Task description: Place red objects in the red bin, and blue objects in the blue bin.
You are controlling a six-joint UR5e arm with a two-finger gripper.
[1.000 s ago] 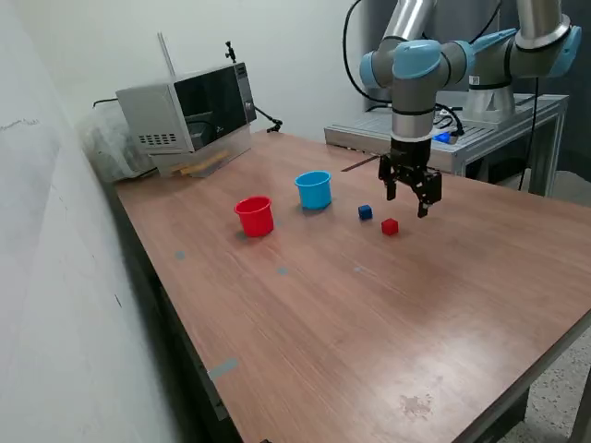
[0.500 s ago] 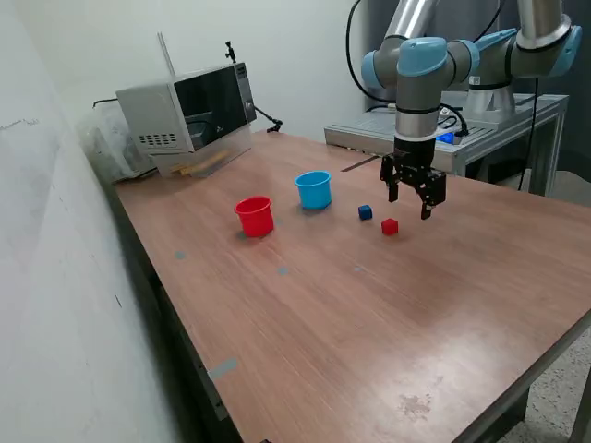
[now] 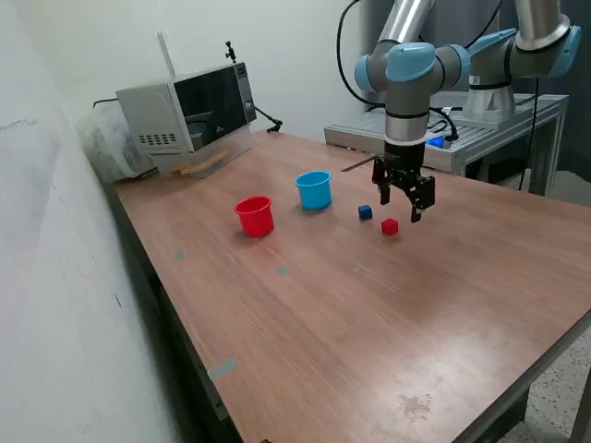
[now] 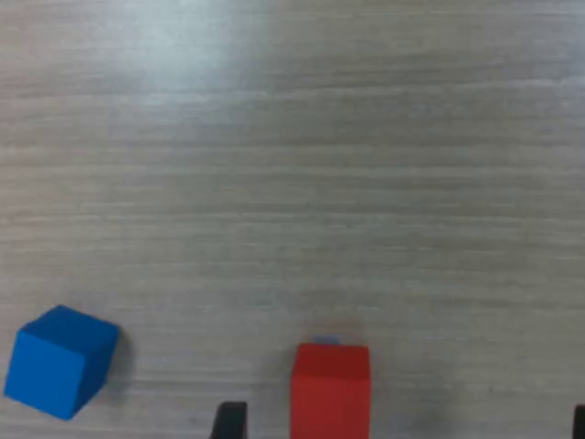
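- I see one red cube [image 3: 390,226] on the bare wooden table [image 3: 369,314], with a dark blue cube [image 3: 366,212] near it toward the exterior view's left; the two sit apart, not touching.
- In the wrist view the red cube [image 4: 331,389] lies between the two dark finger tips at the frame's edge, and the blue cube [image 4: 60,361] sits off to one side, turned at an angle.
- My gripper [image 3: 401,205] hangs just above the red cube with its jaws spread wide and nothing in them.
- The light blue cup [image 3: 314,189] stands upright near the blue cube, and the red cup [image 3: 255,216] stands upright further toward the exterior view's left, well apart from the cubes.
- Nothing lies between the cubes and the cups.
- A microwave [image 3: 187,109] sits at the table's far corner.
- I can find only these two cubes; the cups' insides are not visible to me.
- The wrist view cuts off the lower part of the red cube and most of the fingers.
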